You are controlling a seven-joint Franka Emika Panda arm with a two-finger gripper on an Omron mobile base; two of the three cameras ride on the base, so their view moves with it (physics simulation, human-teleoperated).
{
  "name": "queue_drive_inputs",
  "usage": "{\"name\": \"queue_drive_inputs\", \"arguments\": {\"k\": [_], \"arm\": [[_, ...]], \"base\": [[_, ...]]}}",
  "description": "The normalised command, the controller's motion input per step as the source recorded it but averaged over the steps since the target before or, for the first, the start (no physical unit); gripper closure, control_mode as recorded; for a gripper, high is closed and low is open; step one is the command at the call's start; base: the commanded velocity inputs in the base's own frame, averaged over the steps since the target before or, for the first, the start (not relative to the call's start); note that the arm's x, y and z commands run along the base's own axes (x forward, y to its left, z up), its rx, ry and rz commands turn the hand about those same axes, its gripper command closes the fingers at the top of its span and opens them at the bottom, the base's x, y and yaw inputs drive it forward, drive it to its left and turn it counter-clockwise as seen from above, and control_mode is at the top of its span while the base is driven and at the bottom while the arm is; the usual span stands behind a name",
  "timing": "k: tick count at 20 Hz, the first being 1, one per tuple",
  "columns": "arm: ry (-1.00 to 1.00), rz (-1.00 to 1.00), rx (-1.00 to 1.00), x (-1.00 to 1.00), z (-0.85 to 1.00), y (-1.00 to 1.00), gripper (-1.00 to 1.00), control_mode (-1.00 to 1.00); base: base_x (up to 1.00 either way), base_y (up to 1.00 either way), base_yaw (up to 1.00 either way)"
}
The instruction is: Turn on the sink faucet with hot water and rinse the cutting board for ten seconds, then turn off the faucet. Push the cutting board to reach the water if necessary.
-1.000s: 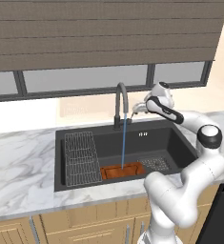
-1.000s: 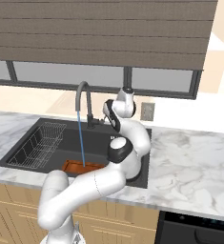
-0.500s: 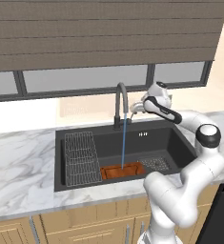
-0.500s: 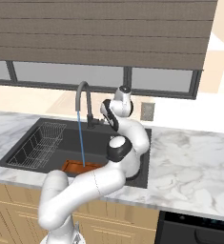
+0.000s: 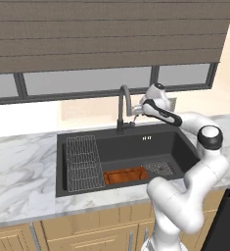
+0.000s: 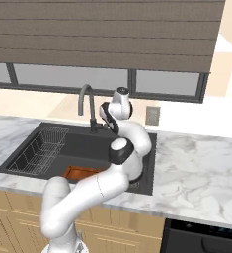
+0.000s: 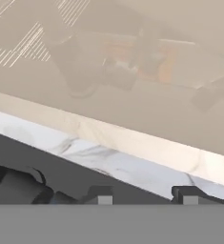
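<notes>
Reaching across the sink [image 5: 185, 142], the gripper [image 5: 135, 113] sits right at the base of the sink faucet [image 5: 123, 100], beside its small side lever. Half a second ago a thin blue stream fell from the spout onto the board; now no water shows, so the tap appears to have just been shut off, which would close the rinse and leave the task about done. From the hand view the two fingertips [image 7: 100, 196] stand spread apart with nothing between them. The cutting board [image 5: 126, 175] lies flat on the basin floor, below and in front of the gripper, under the spout. To the gripper's far side lies the wire rack [image 5: 83, 162]; a perforated drain plate [image 5: 159, 168] sits nearer, below it. Nothing blocks a withdrawal except the faucet neck close by.
</notes>
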Motion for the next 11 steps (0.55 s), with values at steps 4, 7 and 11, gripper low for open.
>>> {"name": "queue_drive_inputs", "arguments": {"k": [4,7,11], "arm": [[0.03,0.00,-0.03,-0.04,-0.42,0.91,-1.00,-1.00],[0.01,0.00,-0.01,-0.04,-0.20,0.71,-1.00,-1.00],[0.00,-0.03,0.00,-0.07,0.00,-0.16,-1.00,-1.00]], "base": [[0.00,0.00,0.00],[0.00,0.00,0.00],[0.00,0.00,0.00]]}}
